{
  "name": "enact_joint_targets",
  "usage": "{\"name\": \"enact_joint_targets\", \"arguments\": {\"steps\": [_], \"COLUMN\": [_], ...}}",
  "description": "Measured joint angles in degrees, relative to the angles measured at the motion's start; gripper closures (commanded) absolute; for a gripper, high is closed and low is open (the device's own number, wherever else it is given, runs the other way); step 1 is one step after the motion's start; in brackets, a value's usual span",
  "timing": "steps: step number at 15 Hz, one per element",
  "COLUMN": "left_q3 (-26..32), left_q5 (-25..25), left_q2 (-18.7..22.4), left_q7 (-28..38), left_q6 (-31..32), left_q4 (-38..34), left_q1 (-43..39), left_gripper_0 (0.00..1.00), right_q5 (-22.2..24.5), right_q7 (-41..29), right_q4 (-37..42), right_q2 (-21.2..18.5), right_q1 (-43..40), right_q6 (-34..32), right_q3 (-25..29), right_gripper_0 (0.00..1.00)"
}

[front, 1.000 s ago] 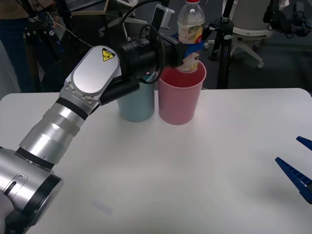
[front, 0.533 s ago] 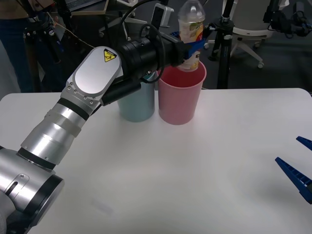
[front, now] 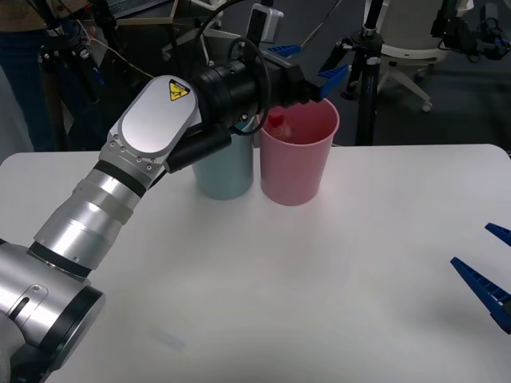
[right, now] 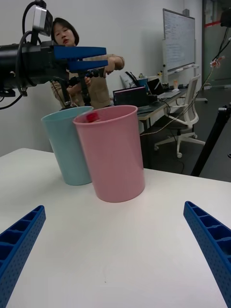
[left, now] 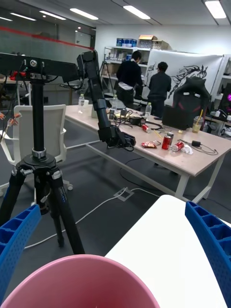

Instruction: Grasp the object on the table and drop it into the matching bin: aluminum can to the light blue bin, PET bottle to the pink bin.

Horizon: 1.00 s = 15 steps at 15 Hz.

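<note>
Left tool hangs spread above the pink bin. Bottle sits inside, red cap showing. Likely light, slick plastic; best gripped mid-body.

We see the PET bottle in the pink bin, the light blue bin touching at nine o'clock.

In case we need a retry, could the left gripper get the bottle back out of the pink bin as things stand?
Probably not easily: the left gripper hangs open above the pink bin, but the bottle sits inside with just its red cap showing.
</note>
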<state>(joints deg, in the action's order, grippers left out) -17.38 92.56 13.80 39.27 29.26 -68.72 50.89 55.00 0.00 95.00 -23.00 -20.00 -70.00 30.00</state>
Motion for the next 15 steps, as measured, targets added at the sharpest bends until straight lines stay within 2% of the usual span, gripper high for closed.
{"name": "enact_joint_targets", "arguments": {"steps": [5, 8, 11, 15], "left_q3": [-0.77, -1.87, -4.43, -9.16], "left_q5": [-1.92, -5.64, -14.14, -28.48], "left_q2": [0.03, 1.14, 4.21, 9.78], "left_q7": [-0.49, -2.84, -9.17, -17.98], "left_q6": [-0.20, -0.19, -0.19, -0.11], "left_q4": [0.00, 0.00, 0.00, -0.78], "left_q1": [-0.06, -0.16, -0.16, -0.16], "left_gripper_0": [0.00, 0.00, 0.00, 0.00], "right_q5": [0.00, 0.00, 0.00, 0.00], "right_q7": [0.00, 0.00, 0.00, 0.00], "right_q4": [0.00, 0.00, 0.00, 0.00], "right_q2": [0.00, 0.00, 0.00, 0.00], "right_q1": [0.00, 0.00, 0.00, 0.00], "right_q6": [0.00, 0.00, 0.00, 0.00], "right_q3": [0.00, 0.00, 0.00, 0.00], "right_gripper_0": [0.00, 0.00, 0.00, 0.00]}}
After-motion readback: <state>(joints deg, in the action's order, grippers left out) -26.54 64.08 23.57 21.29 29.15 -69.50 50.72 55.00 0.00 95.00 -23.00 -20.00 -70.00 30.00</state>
